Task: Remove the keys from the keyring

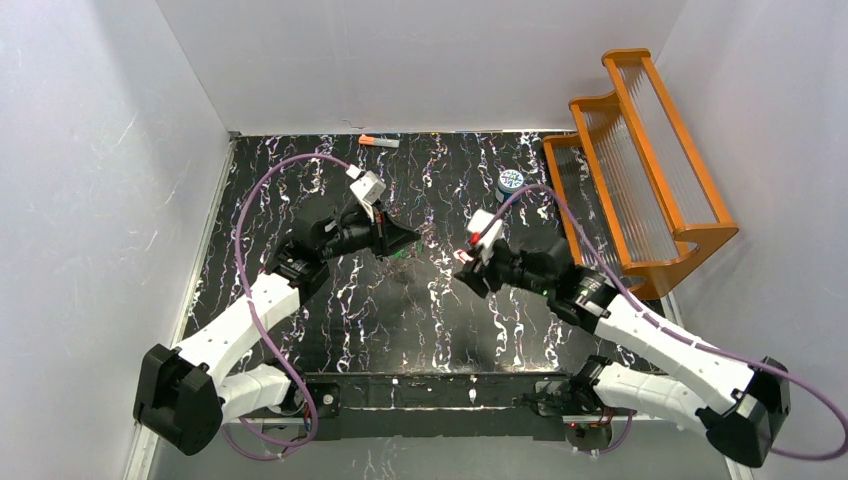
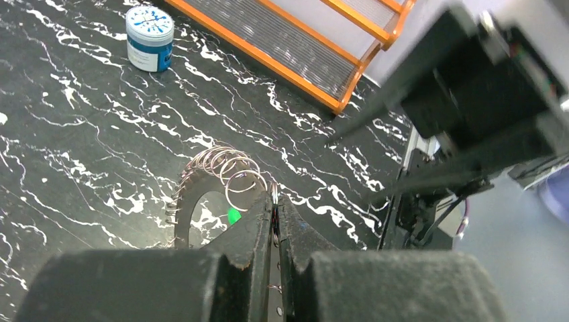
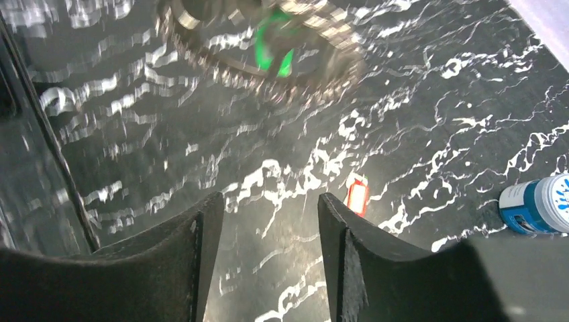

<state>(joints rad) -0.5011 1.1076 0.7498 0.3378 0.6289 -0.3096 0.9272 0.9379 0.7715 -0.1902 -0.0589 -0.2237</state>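
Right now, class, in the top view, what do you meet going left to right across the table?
The left fingers, clamped on the keyring → right fingers, open → blue-and-white canister → orange rack.

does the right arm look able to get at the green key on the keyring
Probably yes: the right end effector is open, pointing at the green key with nothing tall between; the left end effector holds the keyring.

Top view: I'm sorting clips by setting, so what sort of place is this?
Probably a robot test cell in a lab: white walls enclose a black marbled table, and the left arm and right arm are bolted at its near edge.
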